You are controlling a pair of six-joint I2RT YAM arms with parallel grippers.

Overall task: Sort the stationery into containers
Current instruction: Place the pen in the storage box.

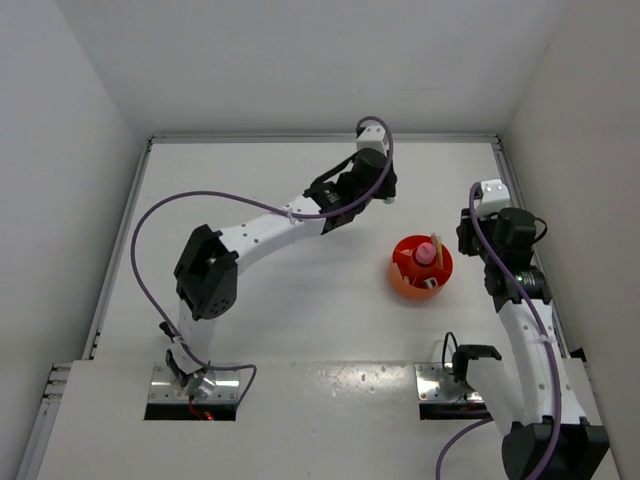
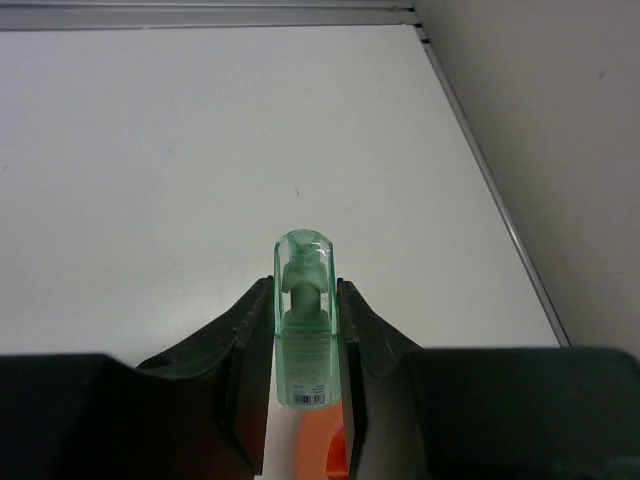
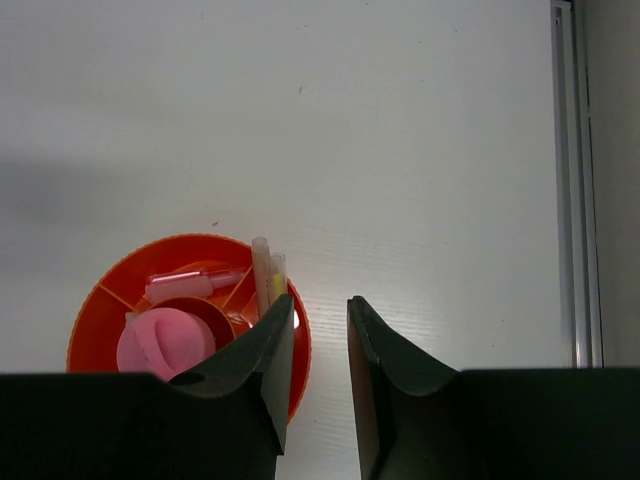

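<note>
Partly hidden tub [image 3: 95, 320] behind right claw [image 3: 320, 305], apart, empty; left claw [image 2: 304, 300] clamped on mint-green marker [image 2: 304, 355].

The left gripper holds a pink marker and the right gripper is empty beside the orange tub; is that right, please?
The left gripper holds a mint-green marker, as the left wrist view shows; the right gripper is empty beside the orange tub.

The marker [image 2: 304, 345] is clamped in the left gripper [image 2: 304, 287], at 11 o'clock from the tub [image 1: 401, 283]; a tube [image 3: 165, 342] and sticks [image 3: 262, 275] are stood inside it.
</note>
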